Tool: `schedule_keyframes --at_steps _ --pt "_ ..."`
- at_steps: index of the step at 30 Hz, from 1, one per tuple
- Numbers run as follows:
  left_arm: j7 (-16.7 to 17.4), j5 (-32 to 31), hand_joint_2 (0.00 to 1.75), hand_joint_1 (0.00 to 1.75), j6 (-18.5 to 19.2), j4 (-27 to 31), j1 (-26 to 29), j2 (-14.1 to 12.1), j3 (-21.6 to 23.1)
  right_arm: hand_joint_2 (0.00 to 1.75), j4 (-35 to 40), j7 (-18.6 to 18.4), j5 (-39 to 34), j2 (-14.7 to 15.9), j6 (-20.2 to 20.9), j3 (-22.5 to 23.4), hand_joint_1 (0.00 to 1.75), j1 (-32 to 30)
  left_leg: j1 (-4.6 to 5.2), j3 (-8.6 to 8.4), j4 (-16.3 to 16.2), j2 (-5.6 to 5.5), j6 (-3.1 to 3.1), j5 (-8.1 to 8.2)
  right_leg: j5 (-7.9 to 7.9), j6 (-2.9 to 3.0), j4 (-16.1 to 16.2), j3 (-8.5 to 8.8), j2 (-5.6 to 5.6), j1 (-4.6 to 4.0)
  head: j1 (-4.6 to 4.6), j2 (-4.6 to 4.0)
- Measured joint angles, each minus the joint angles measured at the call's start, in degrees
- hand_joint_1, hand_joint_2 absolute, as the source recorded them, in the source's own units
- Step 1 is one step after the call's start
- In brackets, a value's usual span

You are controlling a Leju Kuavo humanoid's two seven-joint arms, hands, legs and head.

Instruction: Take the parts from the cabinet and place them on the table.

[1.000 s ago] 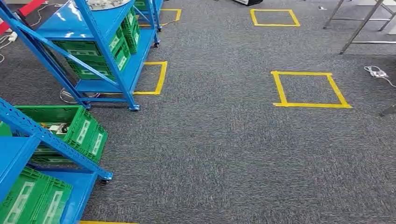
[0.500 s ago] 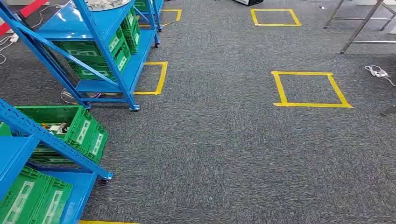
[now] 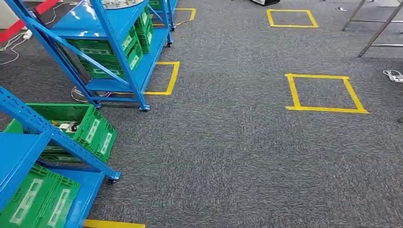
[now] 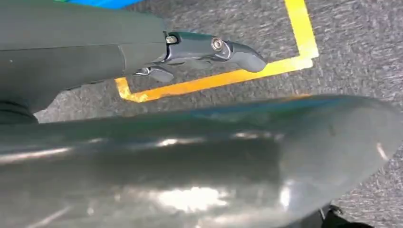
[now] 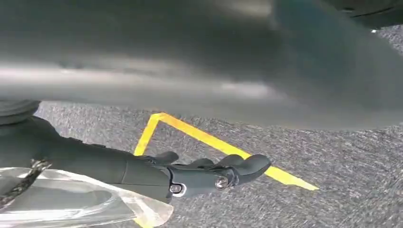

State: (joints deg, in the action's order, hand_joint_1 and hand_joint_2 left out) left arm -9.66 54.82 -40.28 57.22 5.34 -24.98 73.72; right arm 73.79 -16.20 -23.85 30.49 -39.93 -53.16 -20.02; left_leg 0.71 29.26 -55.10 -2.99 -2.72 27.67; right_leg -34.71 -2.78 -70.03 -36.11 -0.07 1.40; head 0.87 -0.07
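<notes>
Whole view shifted; right hand (image 5: 209,175) empty

Glossy blue metal rack (image 3: 111,45); rough grey carpet (image 3: 228,152); green plastic crates (image 3: 92,130).

A warehouse-like workshop or robot test floor, it seems: blue steel shelving racks (image 3: 102,45) on castors carry green plastic crates (image 3: 78,130), yellow tape squares (image 3: 325,92) mark stations on grey carpet (image 3: 228,156), and loose cables (image 3: 394,75) lie near metal frame legs (image 3: 378,26) at the far edge.
</notes>
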Motion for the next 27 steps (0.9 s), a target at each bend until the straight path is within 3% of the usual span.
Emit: schedule_keyframes --at_steps 1,2,3,4,7,8,9,10,12,13,14,15,17,18,19,22,23,24,25,26,27 --pt "0.0 0.0 0.0 0.0 0.0 0.0 0.0 0.0 0.0 0.0 0.0 0.0 -0.1 0.0 0.0 0.0 0.0 0.0 -0.15 -0.02 -0.2 -0.69 0.36 0.1 2.57 -0.07 5.0 2.61 0.32 0.19 0.0 0.0" --pt "0.0 0.0 0.0 0.0 0.0 0.0 0.0 0.0 0.0 0.0 0.0 0.0 -0.2 0.0 0.0 0.0 0.0 0.0 -0.27 0.04 -0.7 -1.23 0.78 0.35 4.73 -0.25 10.3 5.42 1.74 0.51 0.0 0.0" --pt "0.0 0.0 0.0 0.0 0.0 0.0 -0.1 -0.1 0.0 0.0 0.0 0.0 -0.2 0.0 0.0 -0.1 0.0 0.1 -0.24 0.44 -1.2 -1.81 1.25 0.59 3.44 -0.47 12.6 6.86 4.89 0.78 0.02 0.0" --pt "0.0 0.1 0.0 0.0 0.0 0.0 -0.3 -0.1 0.0 0.0 0.0 0.1 -0.2 0.0 0.0 -0.2 0.0 0.0 -0.09 1.04 -2.3 -2.48 1.71 0.91 3.58 0.16 13.0 6.88 4.48 0.65 -0.11 0.0" --pt "0.0 0.2 0.0 0.0 0.0 0.0 0.0 -0.2 0.1 0.0 0.0 0.1 -0.2 0.0 0.0 -0.2 0.0 0.1 -0.51 1.5 -2.2 -4.25 2.58 0.46 3.56 1.06 12.5 7.25 2.41 0.19 -0.13 0.0" --pt "0.0 0.2 0.0 0.0 0.0 0.0 0.1 -0.3 0.2 0.0 0.0 0.1 -0.2 0.0 0.0 -0.2 0.0 0.1 -0.53 1.64 -2.7 -3.38 2.78 0.93 3.8 1.48 12.7 7.24 1.56 0.43 -0.11 0.0" --pt "0.0 0.2 0.0 0.0 0.0 0.0 0.1 -0.2 0.2 0.0 0.0 0.1 -0.2 0.0 0.0 -0.2 0.0 0.0 -0.26 2.28 -4.4 0.44 3.1 2.3 3.74 1.75 12.7 7.29 0.89 0.29 -0.5 0.0" --pt "0.0 0.2 0.0 0.0 0.0 0.0 0.0 -0.2 0.2 0.0 0.0 0.2 -0.2 0.0 0.0 -0.2 0.0 0.0 -0.38 3.8 -7.7 2.0 3.42 4.4 3.72 2.07 12.7 7.25 0.16 0.16 -0.79 0.0" --pt "0.0 0.2 0.0 0.0 0.0 0.0 -0.2 -0.2 0.2 0.0 0.0 0.2 -0.2 0.0 0.0 -0.2 0.0 -0.2 -0.68 8.06 -17.0 2.44 3.7 8.83 3.6 2.26 12.6 7.1 -1.53 -0.12 -0.74 0.0" --pt "0.0 0.2 0.0 0.0 0.0 0.0 -0.2 -0.1 0.2 0.0 0.0 0.2 -0.2 0.0 0.0 -0.2 0.0 -0.1 -0.81 9.74 -20.8 2.44 3.76 9.87 3.53 2.36 12.6 7.05 -2.41 -0.23 -0.74 0.0" --pt "0.0 0.2 0.0 0.0 0.0 0.0 -0.1 -0.1 0.2 0.0 0.0 0.2 -0.2 0.0 0.0 -0.2 0.0 0.0 -0.87 9.86 -21.2 2.44 3.73 9.35 3.46 2.43 12.6 7.03 -3.09 -0.3 -0.72 0.0" --pt "0.0 0.2 0.0 0.0 0.0 0.0 0.1 -0.1 0.2 0.0 0.0 0.2 -0.2 0.0 0.0 -0.2 0.0 0.0 -0.86 8.66 -19.0 2.47 3.64 7.53 3.3 2.47 12.6 6.9 -3.74 -0.34 -0.76 0.0" --pt "0.0 0.2 0.0 0.0 0.0 0.0 0.1 -0.1 0.3 0.0 0.0 0.2 -0.3 0.0 0.0 -0.2 0.0 0.0 -0.81 4.01 -9.9 3.2 3.29 2.75 2.87 2.32 12.6 7.29 -4.89 -0.34 -0.74 0.0" --pt "0.0 0.2 0.0 0.0 0.0 0.0 0.1 -0.1 0.3 0.0 0.0 0.2 -0.3 0.0 0.0 -0.2 0.0 0.0 -0.63 0.97 -4.1 5.61 2.91 1.1 2.61 2.15 12.7 7.71 -5.54 -0.34 -0.72 0.0" --pt "0.0 0.1 0.0 0.0 0.0 0.0 -0.1 -0.2 0.3 0.0 0.0 0.2 -0.3 0.0 0.0 -0.2 0.0 0.0 0.05 0.49 -2.8 6.63 2.82 2.06 2.29 1.72 12.4 7.81 -6.03 -0.7 -0.72 0.0" --pt "0.0 -0.1 0.0 0.0 0.1 0.0 0.0 -0.8 0.5 0.0 0.0 0.2 -0.4 0.0 0.0 -0.3 0.0 0.5 0.36 1.06 -3.0 5.16 2.26 1.85 2.39 1.2 12.8 8.75 -7.43 -0.38 -0.7 0.0" --pt "0.0 0.0 0.0 0.0 0.3 0.0 0.1 -1.3 0.6 0.0 0.0 0.2 -0.5 0.0 0.0 -0.3 0.0 0.8 0.29 0.92 -2.2 4.59 1.66 1.44 2.37 0.72 12.9 9.06 -7.9 -0.4 -0.7 0.0" --pt "0.0 0.0 0.0 0.0 0.3 0.0 0.2 -1.4 0.7 0.0 0.0 0.2 -0.5 0.0 0.0 -0.4 0.0 1.0 -0.12 0.21 -1.4 4.38 1.34 0.96 1.52 0.57 12.4 8.56 -6.08 -0.05 -0.76 0.0" --pt "-0.1 0.0 0.0 0.0 0.4 0.0 0.0 -1.4 0.7 0.0 0.0 0.3 -0.4 0.0 0.0 -0.4 0.0 1.1 -0.14 0.18 -1.2 3.94 1.02 0.8 -0.18 0.62 9.8 7.18 -2.76 -0.11 -0.37 0.0" --pt "-0.1 0.0 0.0 0.0 0.5 0.0 -0.2 -1.5 0.9 0.0 0.0 0.3 -0.4 0.0 0.0 -0.6 0.0 1.1 -0.16 0.41 -1.3 3.4 0.96 0.8 -2.33 0.59 5.3 4.83 -1.07 -0.14 -0.11 0.0" --pt "-0.1 0.0 0.0 0.0 0.5 0.0 -0.3 -1.5 1.0 0.0 0.0 0.3 -0.4 0.0 0.0 -0.7 0.0 1.1 -0.13 0.45 -1.3 3.03 0.94 0.81 -3.59 0.59 1.9 3.16 -0.54 -0.14 -0.09 0.0"
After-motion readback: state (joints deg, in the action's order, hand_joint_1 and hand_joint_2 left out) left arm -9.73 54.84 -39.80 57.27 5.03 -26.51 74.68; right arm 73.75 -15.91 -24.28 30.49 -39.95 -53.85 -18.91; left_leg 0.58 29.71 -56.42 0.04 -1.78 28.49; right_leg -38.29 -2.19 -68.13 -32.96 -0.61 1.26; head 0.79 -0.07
